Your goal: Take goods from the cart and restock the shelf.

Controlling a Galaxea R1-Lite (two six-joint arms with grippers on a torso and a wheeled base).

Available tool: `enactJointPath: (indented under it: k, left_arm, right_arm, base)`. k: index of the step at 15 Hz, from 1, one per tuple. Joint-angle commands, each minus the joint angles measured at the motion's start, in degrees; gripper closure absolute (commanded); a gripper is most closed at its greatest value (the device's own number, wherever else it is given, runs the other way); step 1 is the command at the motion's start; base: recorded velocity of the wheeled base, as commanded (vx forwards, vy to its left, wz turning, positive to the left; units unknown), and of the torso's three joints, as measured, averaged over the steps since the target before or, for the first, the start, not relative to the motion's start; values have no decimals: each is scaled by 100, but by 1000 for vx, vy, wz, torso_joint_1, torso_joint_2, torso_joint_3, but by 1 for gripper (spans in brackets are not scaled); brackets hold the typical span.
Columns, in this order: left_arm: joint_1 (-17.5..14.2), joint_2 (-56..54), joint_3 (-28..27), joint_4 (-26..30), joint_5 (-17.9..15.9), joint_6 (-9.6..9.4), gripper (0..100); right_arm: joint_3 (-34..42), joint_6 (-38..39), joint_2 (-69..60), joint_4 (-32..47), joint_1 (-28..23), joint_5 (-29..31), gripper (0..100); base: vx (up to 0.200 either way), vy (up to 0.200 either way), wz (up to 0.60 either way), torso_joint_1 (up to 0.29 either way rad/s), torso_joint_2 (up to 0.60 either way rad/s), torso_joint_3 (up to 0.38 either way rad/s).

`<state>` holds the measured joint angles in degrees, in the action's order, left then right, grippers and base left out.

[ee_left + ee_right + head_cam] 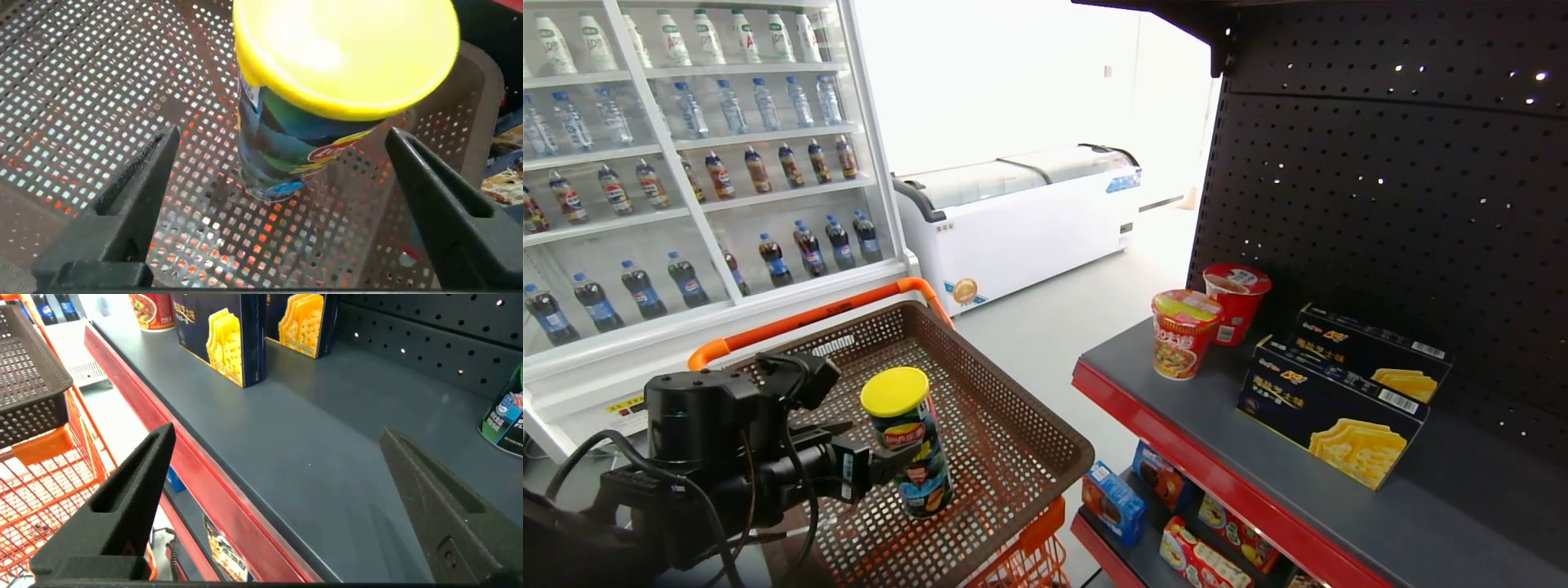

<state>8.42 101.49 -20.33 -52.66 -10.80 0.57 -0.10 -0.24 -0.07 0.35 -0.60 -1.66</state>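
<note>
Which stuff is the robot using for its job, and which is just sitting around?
For the job: yellow-lidded can, cart basket, shelf, open left claw.
Just sitting there: drinks fridge, chest freezer, noodle cups, cracker boxes.

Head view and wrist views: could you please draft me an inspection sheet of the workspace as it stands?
Surface: grey shelf top, largely bare beside its stock.
Job's things: yellow-lidded can upright in the cart's brown basket; on the shelf, a yellow-lidded noodle cup, a red noodle cup, a front cracker box and a rear cracker box.
Clutter: nothing seen.
Grippers: left gripper open, fingers either side of the can, not touching; right gripper open above the shelf top.
Cables: black cables loop along the left arm.
Surroundings: drinks cooler, chest freezer, pegboard back panel.
</note>
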Motion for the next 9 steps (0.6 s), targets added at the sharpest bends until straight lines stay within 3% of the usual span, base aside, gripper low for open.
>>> enactJointPath:
  k: [1, 5, 9]
  left_arm:
    - [107, 363, 161, -411, -1, 4, 0]
    - [344, 873, 381, -1563, -1, 92, 0]
    - [432, 1207, 522, -2064, 8, 118, 0]
  right_arm:
    - [1, -2, 7, 0, -2, -1, 0]
    - [1, -2, 7, 0, -2, -1, 0]
    - [1, -2, 7, 0, -2, -1, 0]
  base:
    - [0, 0, 0, 0, 0, 0]
    - [0, 0, 0, 0, 0, 0]
    - [0, 0, 0, 0, 0, 0]
